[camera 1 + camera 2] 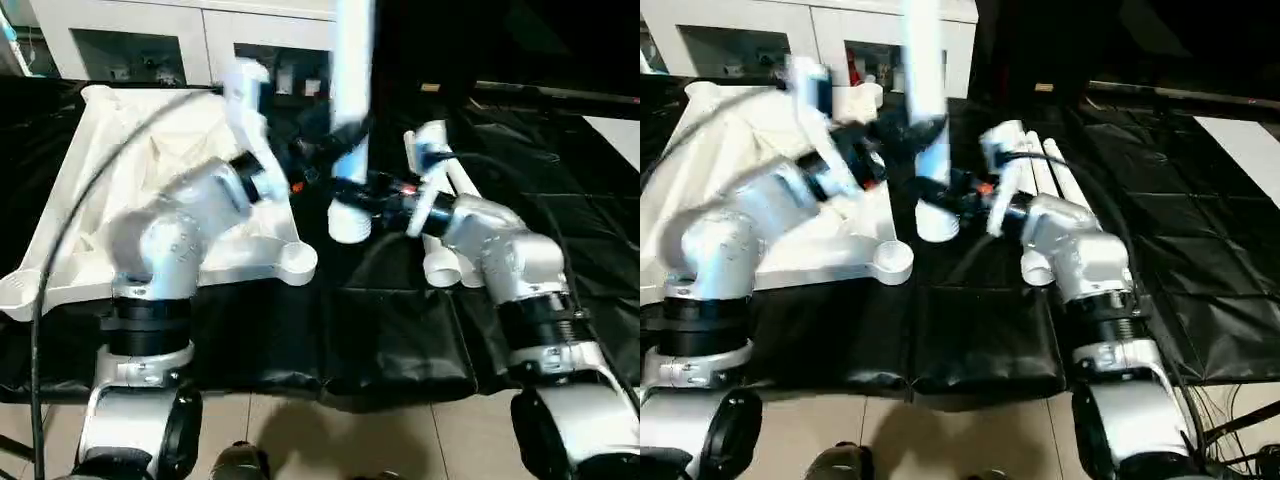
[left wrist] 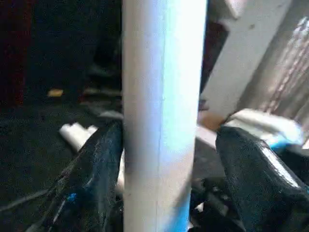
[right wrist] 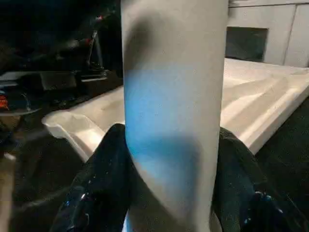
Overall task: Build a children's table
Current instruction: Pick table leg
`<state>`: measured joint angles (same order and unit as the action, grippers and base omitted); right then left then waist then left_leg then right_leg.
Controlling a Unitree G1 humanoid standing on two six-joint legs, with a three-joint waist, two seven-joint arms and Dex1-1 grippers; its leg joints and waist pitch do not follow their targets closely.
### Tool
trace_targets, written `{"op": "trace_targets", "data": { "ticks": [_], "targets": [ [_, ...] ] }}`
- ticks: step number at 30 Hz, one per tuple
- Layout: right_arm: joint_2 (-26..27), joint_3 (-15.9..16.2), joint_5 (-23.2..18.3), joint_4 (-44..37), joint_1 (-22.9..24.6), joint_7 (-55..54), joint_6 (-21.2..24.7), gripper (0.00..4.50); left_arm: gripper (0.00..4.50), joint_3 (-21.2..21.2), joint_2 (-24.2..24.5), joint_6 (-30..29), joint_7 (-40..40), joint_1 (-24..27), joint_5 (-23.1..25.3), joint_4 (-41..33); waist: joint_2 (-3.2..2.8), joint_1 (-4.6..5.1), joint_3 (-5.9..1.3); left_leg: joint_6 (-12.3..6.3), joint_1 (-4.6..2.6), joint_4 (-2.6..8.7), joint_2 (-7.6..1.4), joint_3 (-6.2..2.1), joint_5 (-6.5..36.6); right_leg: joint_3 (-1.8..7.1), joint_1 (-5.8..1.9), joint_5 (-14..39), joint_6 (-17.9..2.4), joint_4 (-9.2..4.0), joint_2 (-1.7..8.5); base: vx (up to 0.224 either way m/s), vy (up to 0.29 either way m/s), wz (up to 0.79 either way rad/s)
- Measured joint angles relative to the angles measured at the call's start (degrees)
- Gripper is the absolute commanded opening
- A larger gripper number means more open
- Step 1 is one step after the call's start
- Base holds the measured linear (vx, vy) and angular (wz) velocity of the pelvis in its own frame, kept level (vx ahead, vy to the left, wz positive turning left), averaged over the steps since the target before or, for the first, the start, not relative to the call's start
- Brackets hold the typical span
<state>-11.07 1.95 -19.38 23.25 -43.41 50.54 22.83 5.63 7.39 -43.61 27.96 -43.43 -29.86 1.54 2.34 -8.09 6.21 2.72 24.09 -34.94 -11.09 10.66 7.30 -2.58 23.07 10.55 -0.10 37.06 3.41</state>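
Right tool (image 3: 169, 193) clamped the upright white leg (image 1: 352, 110); left tool (image 2: 169, 159), wider, straddled it beside the tabletop (image 1: 120, 170).

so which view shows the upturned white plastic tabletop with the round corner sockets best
The left eye view: the white ribbed tabletop shows nearly whole, two round sockets included, though the left arm crosses it. The right eye view crops it. The right wrist view gives a large part of it behind the upright white tube leg.

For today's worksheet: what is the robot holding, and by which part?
A white table leg, held upright. The right gripper clamps it near its lower end; the left gripper straddles it slightly higher.
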Motion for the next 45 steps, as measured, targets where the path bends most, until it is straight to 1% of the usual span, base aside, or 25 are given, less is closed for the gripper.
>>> {"op": "trace_targets", "data": {
  "ticks": [4, 6, 7, 10, 12, 14, 15, 16, 17, 20, 21, 22, 24, 28, 32, 37, 42, 44, 45],
  "targets": [
    [0.9, 1.7, 2.9, -1.1, 0.7, -2.6, -2.0, 1.89, 3.42, 0.3, -0.9, 0.0, -1.4, 0.0, -0.1, 0.5, 0.00, 0.04, 0.00, 0.00, 0.00, 0.02, 0.00, 0.00, 0.0, -0.01, 0.01, 0.0, -0.1, 0.01, 0.00, 0.000, 0.000, 0.00],
    [1.9, 3.4, 6.8, -1.9, 0.8, -7.5, -5.0, 1.89, 3.42, 1.3, -2.3, 0.9, -3.9, 0.0, 0.2, 1.0, 0.00, 0.11, 0.00, 0.00, 0.00, 0.03, 0.00, 0.00, 0.0, 0.00, 0.03, 0.0, 0.0, 0.00, 0.00, 0.000, 0.000, 0.00],
    [2.6, 3.9, 7.9, -2.0, 0.8, -9.5, -5.9, 1.89, 3.42, 1.4, -2.7, 1.5, -5.0, 0.0, 0.5, 1.2, 0.00, 0.12, 0.00, 0.00, 0.00, 0.04, 0.00, 0.00, 0.0, 0.00, 0.03, 0.0, 0.0, 0.00, 0.00, 0.000, 0.000, 0.00],
    [5.6, 4.4, 12.4, -1.8, 0.8, -19.1, -8.3, 1.89, 3.42, 1.8, -3.9, 3.9, -9.5, 0.0, 3.2, 3.4, 0.00, 0.09, 0.00, 0.00, 0.00, 0.06, 0.00, 0.00, 0.0, 0.00, 0.04, 0.0, 0.0, 0.00, 0.00, 0.000, 0.000, 0.00],
    [6.1, 5.1, 15.4, -1.9, 0.8, -24.1, -9.5, 1.89, 3.06, 2.2, -4.6, 5.1, -12.0, 0.0, 4.6, 4.5, 0.00, 0.11, 0.00, 0.00, 0.01, 0.06, 0.01, 0.00, 0.0, 0.01, 0.03, 0.0, 0.1, -0.03, 0.00, 0.000, 0.000, 0.00],
    [6.6, 5.6, 17.4, -2.1, 0.8, -26.6, -9.6, 1.89, 3.06, 2.9, -5.8, 5.6, -13.0, 0.0, 4.5, 4.6, 0.01, 0.15, 0.00, 0.00, 0.01, 0.05, 0.03, 0.00, 0.0, 0.04, 0.03, 0.0, 0.1, -0.04, 0.00, 0.000, 0.000, 0.00],
    [7.0, 6.0, 18.1, -2.5, 0.8, -27.7, -9.6, 1.89, 2.85, 3.5, -6.9, 5.9, -13.6, 0.0, 4.1, 4.6, 0.01, 0.18, 0.00, 0.00, 0.01, 0.06, 0.04, 0.00, 0.0, 0.05, 0.03, 0.0, 0.1, -0.04, 0.00, 0.000, 0.000, 0.00],
    [7.3, 6.3, 18.5, -3.0, 1.0, -28.4, -9.6, 1.89, 2.85, 3.6, -7.3, 6.1, -14.0, 0.0, 3.9, 4.6, 0.01, 0.21, 0.00, 0.00, 0.01, 0.06, 0.04, 0.00, 0.0, 0.05, 0.03, 0.0, 0.1, -0.03, 0.00, 0.000, 0.000, 0.00],
    [7.5, 6.6, 19.2, -3.5, 1.2, -29.0, -9.7, 1.89, 2.62, 3.6, -7.6, 6.3, -14.4, 0.0, 3.7, 4.6, 0.01, 0.26, -0.01, 0.00, 0.01, 0.07, 0.03, -0.01, 0.0, 0.04, 0.03, 0.0, 0.1, -0.03, 0.00, 0.000, 0.000, 0.00],
    [8.4, 7.5, 20.1, -4.7, 2.1, -30.7, -9.7, 1.89, 2.60, 3.5, -8.5, 6.5, -15.7, 0.2, 3.9, 4.5, 0.01, 0.30, -0.01, 0.00, 0.01, 0.12, 0.03, -0.01, 0.0, 0.03, 0.05, 0.0, 0.2, -0.03, 0.00, 0.000, 0.000, 0.00],
    [8.7, 7.5, 20.3, -4.7, 2.4, -31.2, -9.7, 1.89, 2.49, 3.4, -8.9, 6.7, -16.0, 0.3, 4.0, 4.5, 0.01, 0.31, -0.01, 0.00, 0.01, 0.14, 0.03, -0.01, 0.0, 0.02, 0.06, 0.0, 0.2, -0.04, -0.01, 0.000, 0.000, 0.00],
    [9.0, 7.6, 20.3, -5.0, 2.8, -31.4, -9.7, 1.89, 2.23, 3.3, -9.1, 7.0, -16.3, 0.3, 4.2, 4.5, 0.02, 0.30, -0.01, 0.00, 0.01, 0.13, 0.03, -0.01, 0.0, 0.03, 0.05, 0.0, 0.2, -0.04, 0.00, 0.000, 0.000, 0.00],
    [9.7, 7.8, 20.5, -5.2, 3.1, -32.2, -9.8, 1.89, 2.22, 3.3, -9.2, 7.9, -17.0, 0.3, 5.0, 4.7, 0.01, 0.45, -0.01, 0.00, 0.01, 0.13, 0.04, -0.01, 0.0, 0.04, 0.06, 0.0, 0.2, -0.04, 0.00, 0.000, 0.000, 0.00],
    [9.9, 8.0, 21.2, -5.6, 3.1, -33.1, -9.8, 1.89, 2.01, 3.3, -9.4, 8.8, -17.3, 0.4, 5.0, 4.8, 0.01, 0.55, -0.01, 0.00, 0.01, 0.14, 0.04, -0.01, 0.0, 0.04, 0.06, 0.1, 0.3, -0.04, -0.01, 0.000, 0.000, 0.00],
    [10.0, 8.0, 21.4, -5.7, 3.1, -33.5, -9.8, 1.89, 2.00, 3.3, -9.3, 9.6, -17.9, 0.4, 5.4, 4.9, 0.01, 0.91, -0.01, 0.00, 0.01, 0.13, 0.04, -0.01, 0.0, 0.04, 0.06, 0.1, 0.3, -0.04, -0.01, 0.000, 0.000, 0.00],
    [10.0, 8.0, 21.5, -6.1, 3.1, -33.9, -9.8, 1.89, 1.99, 3.1, -9.5, 10.7, -18.2, 0.4, 5.8, 4.9, 0.01, 1.64, -0.01, 0.00, 0.00, 0.14, 0.04, -0.02, 0.0, 0.04, 0.06, 0.0, 0.3, -0.03, -0.01, 0.000, 0.000, 0.00],
    [10.0, 8.0, 21.5, -6.1, 3.1, -33.7, -9.9, 1.89, 1.98, 3.1, -9.4, 10.8, -17.9, 0.4, 5.7, 4.9, 0.01, 1.67, -0.01, 0.00, 0.00, 0.14, 0.04, -0.02, 0.0, 0.04, 0.06, 0.0, 0.3, -0.04, -0.01, 0.000, 0.000, 0.00],
    [9.9, 8.0, 21.5, -6.1, 3.1, -33.4, -10.1, 2.59, 1.98, 3.1, -9.2, 10.8, -17.5, 0.4, 5.5, 4.9, 0.01, 1.64, -0.01, 0.00, 0.01, 0.13, 0.05, -0.02, 0.0, 0.05, 0.06, 0.0, 0.2, -0.04, -0.01, 0.000, 0.000, 0.00],
    [9.9, 7.9, 21.4, -6.1, 3.1, -33.2, -10.3, 2.59, 1.98, 3.2, -9.2, 10.8, -17.4, 0.4, 5.4, 4.9, 0.01, 1.64, -0.01, 0.00, 0.00, 0.13, 0.05, -0.02, 0.0, 0.05, 0.06, 0.0, 0.2, -0.04, -0.01, 0.000, 0.000, 0.00]
  ]
}}
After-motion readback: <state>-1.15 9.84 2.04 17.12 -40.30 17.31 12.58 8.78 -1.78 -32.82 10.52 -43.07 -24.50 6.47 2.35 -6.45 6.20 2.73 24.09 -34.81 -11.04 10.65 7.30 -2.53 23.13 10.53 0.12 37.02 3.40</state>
